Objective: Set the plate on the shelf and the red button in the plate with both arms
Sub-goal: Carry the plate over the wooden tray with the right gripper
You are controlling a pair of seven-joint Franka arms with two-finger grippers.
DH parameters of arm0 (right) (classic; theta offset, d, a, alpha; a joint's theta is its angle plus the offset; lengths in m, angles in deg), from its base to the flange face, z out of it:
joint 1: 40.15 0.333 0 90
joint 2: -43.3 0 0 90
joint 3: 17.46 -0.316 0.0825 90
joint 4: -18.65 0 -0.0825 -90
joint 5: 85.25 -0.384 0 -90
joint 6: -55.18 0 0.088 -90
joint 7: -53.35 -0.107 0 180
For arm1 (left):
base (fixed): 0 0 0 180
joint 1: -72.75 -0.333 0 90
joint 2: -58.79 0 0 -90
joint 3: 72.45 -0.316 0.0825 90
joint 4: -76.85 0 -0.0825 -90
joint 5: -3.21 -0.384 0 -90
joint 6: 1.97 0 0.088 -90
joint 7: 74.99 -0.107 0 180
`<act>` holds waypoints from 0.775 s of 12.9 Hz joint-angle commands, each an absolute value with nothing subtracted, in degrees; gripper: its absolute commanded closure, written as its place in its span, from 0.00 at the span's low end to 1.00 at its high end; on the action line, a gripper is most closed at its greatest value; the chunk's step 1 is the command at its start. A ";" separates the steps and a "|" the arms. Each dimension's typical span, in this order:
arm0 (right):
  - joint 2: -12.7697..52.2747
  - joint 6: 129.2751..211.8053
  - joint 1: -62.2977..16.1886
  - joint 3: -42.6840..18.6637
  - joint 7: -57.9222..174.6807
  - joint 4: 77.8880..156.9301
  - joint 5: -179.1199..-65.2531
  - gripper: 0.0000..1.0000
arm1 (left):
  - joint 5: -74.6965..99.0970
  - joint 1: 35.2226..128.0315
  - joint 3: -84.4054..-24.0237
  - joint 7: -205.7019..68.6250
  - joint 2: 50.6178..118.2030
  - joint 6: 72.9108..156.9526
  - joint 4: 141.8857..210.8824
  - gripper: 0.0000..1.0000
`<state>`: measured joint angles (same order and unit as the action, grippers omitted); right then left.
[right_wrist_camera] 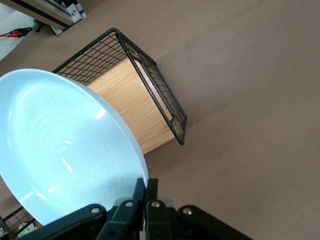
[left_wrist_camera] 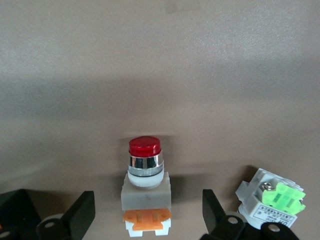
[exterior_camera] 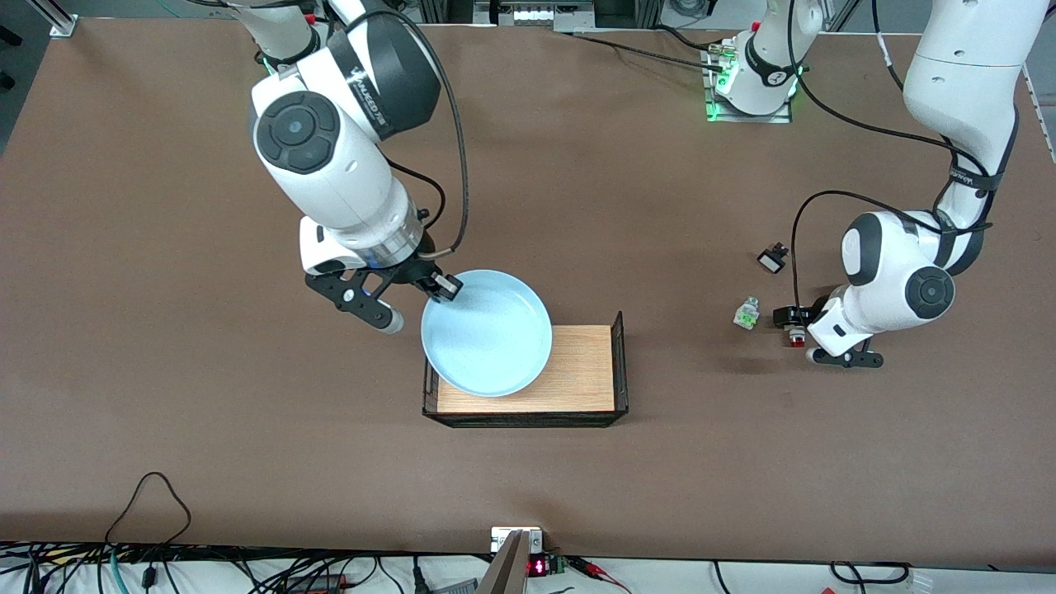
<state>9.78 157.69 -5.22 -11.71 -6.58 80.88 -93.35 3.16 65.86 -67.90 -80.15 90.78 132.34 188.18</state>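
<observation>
Two grips are at different stages here. The right gripper is clamped on the rim of the round, shallow, pale light-blue plate, pinching it at the plate's ten o'clock in the front view. An edge pinch like this leaves the plate's underside free, so it can be lowered flat. The plate hangs tilted over the wooden tray with black wire-mesh walls, covering the end toward the right arm and overlapping the mesh there. I cannot tell whether its low edge touches the wood. My judgement is that it needs to move toward the tray's three o'clock to clear the mesh before release.

At the tray's three o'clock, well apart from it, the left gripper is low over the brown table. Its fingers stand apart on either side of the small white switch with a red cap and an orange block, which lies on the table untouched. This straddle lines the jaws up to close on the white body, not the rounded cap.

A similar piece with a green cap lies just beside it at its ten o'clock, close enough to be nudged. A small black piece lies at its eleven o'clock.
</observation>
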 commanded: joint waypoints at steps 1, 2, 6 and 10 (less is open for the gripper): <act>9.73 159.06 -4.21 -11.39 -7.56 81.75 -93.78 1.00 | 2.07 65.46 -67.62 -81.05 91.40 132.59 187.85 0.10; 9.73 160.72 -3.77 -11.39 -7.56 82.63 -93.69 1.00 | 2.07 65.72 -67.62 -80.97 91.40 132.51 187.94 0.13; 8.16 164.78 -2.36 -11.39 -7.65 83.95 -93.60 1.00 | 2.07 65.72 -67.62 -80.97 91.57 132.24 187.94 0.34; 6.22 168.65 -0.61 -11.31 -9.41 84.39 -93.43 0.99 | 2.07 65.46 -67.62 -80.88 91.48 131.98 187.85 0.70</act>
